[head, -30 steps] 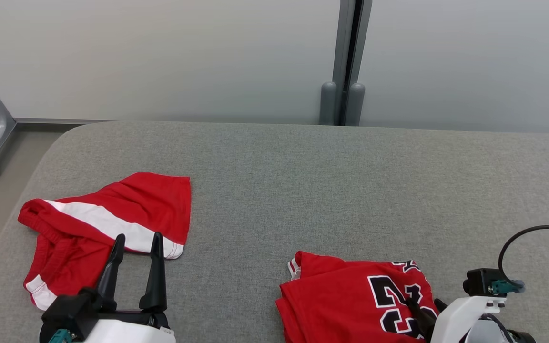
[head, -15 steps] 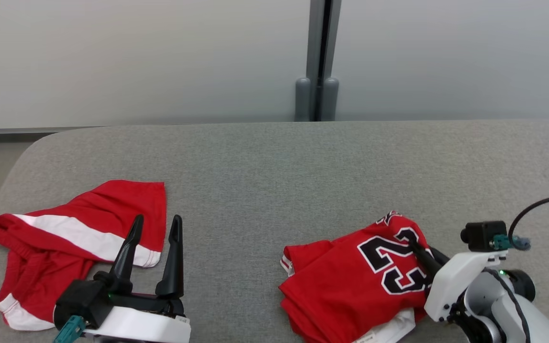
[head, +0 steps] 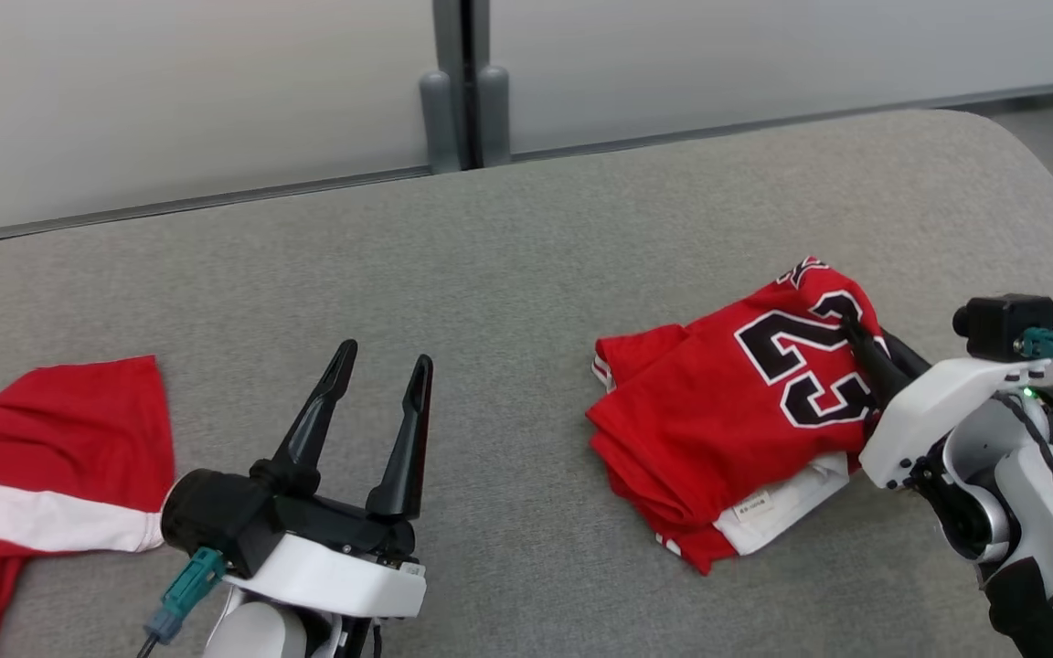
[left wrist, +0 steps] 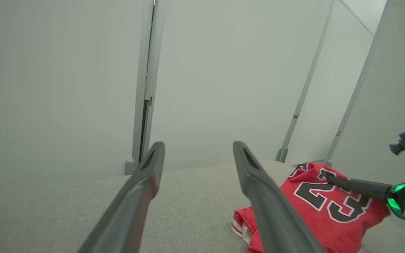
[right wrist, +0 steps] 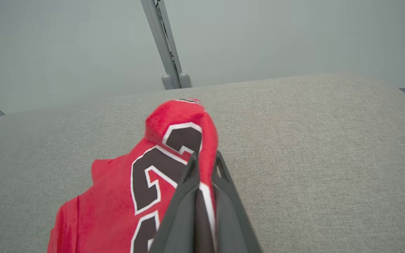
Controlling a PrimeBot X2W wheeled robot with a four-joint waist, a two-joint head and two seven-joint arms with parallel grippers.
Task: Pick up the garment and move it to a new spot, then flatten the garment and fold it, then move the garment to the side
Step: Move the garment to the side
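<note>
Right wrist view: the right gripper [right wrist: 204,160] has its two dark fingers pressed together on a raised fold of the red number 23 jersey [right wrist: 125,196], with cloth pinched between them. In the head view the fingertips sink into the cloth and the nip is harder to read.
Left wrist view: from the side, the jersey peaks at the right gripper's tip, and its lower folds lie on the grey padded surface [left wrist: 195,211].
Head view: red shorts [head: 42,475] with a white stripe lie at 9 o'clock, cut off by the picture's edge.
Jersey place: 3 o'clock on the surface, bunched, with a white layer and a label [head: 753,504] showing at its near side.
Edges and room: the surface's rounded corner is at 2 o'clock. There is bare cloth between shorts and jersey, and from the jersey out to the far edge.
Left gripper [head: 380,361]: at 7 o'clock over bare surface, jaws spread wide and holding nothing, fingers pointing to 12 o'clock.
Right arm: enters from 4 o'clock, fingers angled toward 11 o'clock.
</note>
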